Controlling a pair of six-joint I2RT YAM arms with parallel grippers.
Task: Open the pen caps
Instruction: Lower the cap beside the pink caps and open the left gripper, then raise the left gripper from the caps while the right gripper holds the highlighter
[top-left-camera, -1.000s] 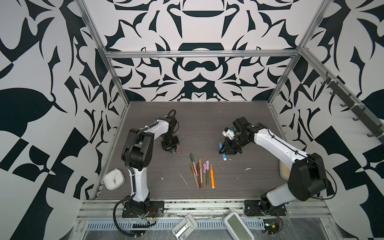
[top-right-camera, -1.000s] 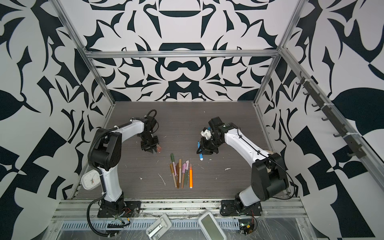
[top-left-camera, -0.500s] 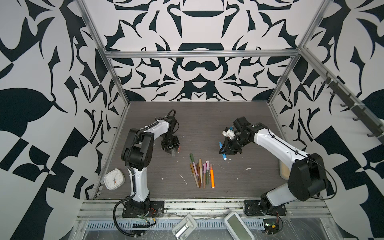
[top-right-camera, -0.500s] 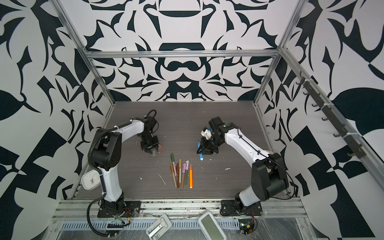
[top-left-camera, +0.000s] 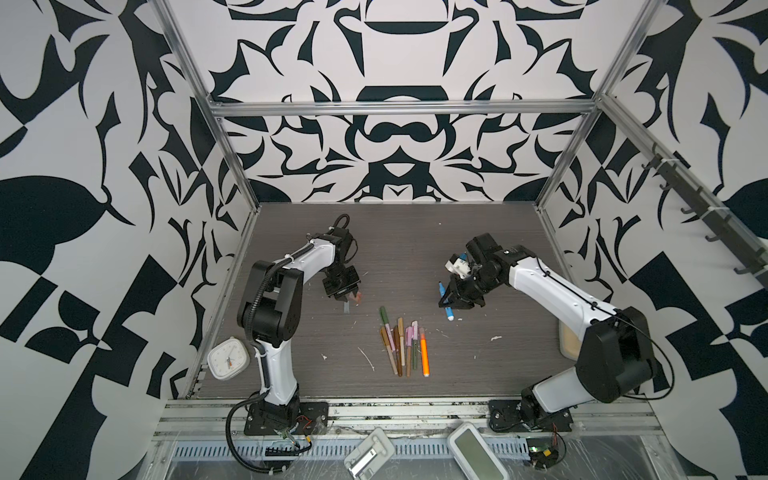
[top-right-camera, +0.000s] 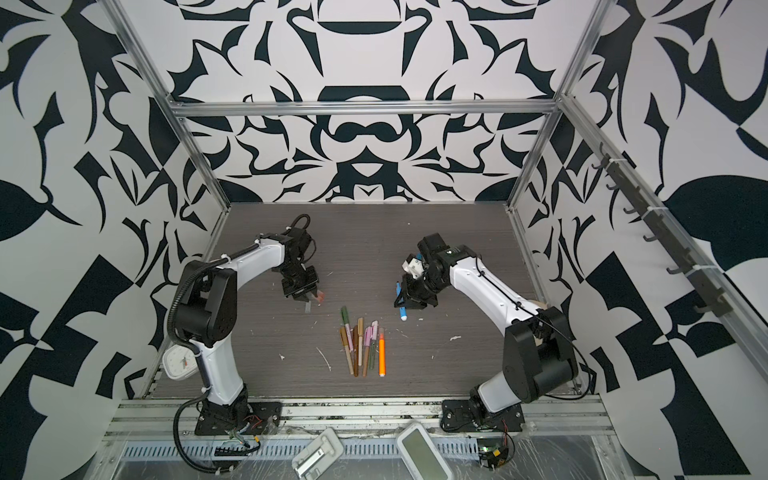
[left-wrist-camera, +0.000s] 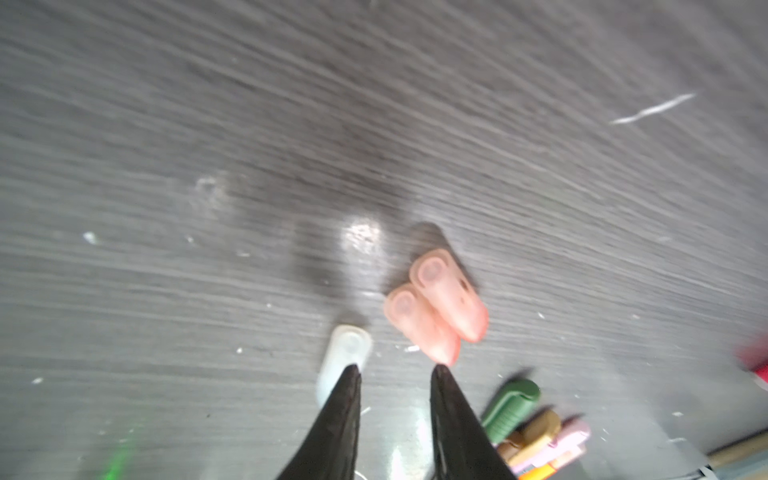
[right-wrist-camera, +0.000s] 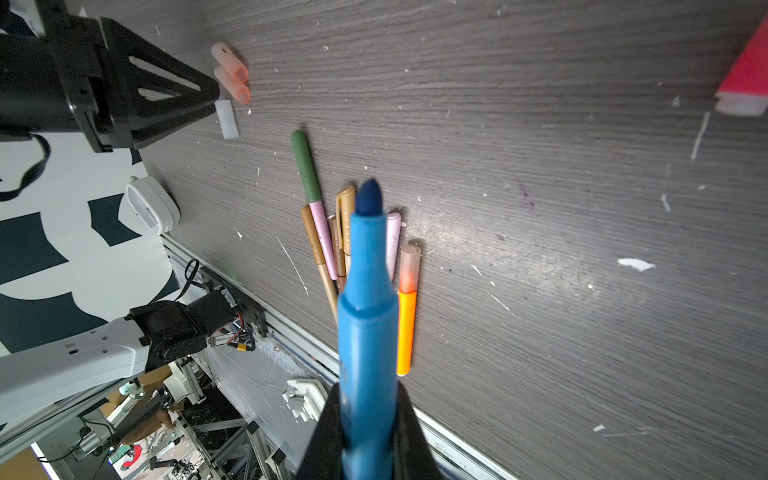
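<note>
Blue plastic is ending in a bare dark nib: the blue pen (right-wrist-camera: 365, 316) is sitting uncapped in the right gripper (right-wrist-camera: 365, 399), whose fingers are pressing on its barrel from both sides. In both top views it is hanging at about 2 o'clock from the bundle of pens (top-left-camera: 402, 347). Its long axis is running steeply, roughly 12 to 6 o'clock, with the nib at the 12 o'clock end aiming at the back of the table. The clear cap (left-wrist-camera: 347, 351) is lying flat at about 10 o'clock from the bundle, just beside two peach caps (left-wrist-camera: 438, 307). Over it the left gripper (left-wrist-camera: 395, 368) is hovering, fingers slightly parted, nothing between them. I am judging this pen's opening as done, its cap already set down. Next, the right arm is needing to lay the open pen clear of the bundle. Then a capped one, such as the orange pen (right-wrist-camera: 406, 320), is calling for one gripper on the barrel and the other on the cap, pulling apart along its 12-to-6 axis.
</note>
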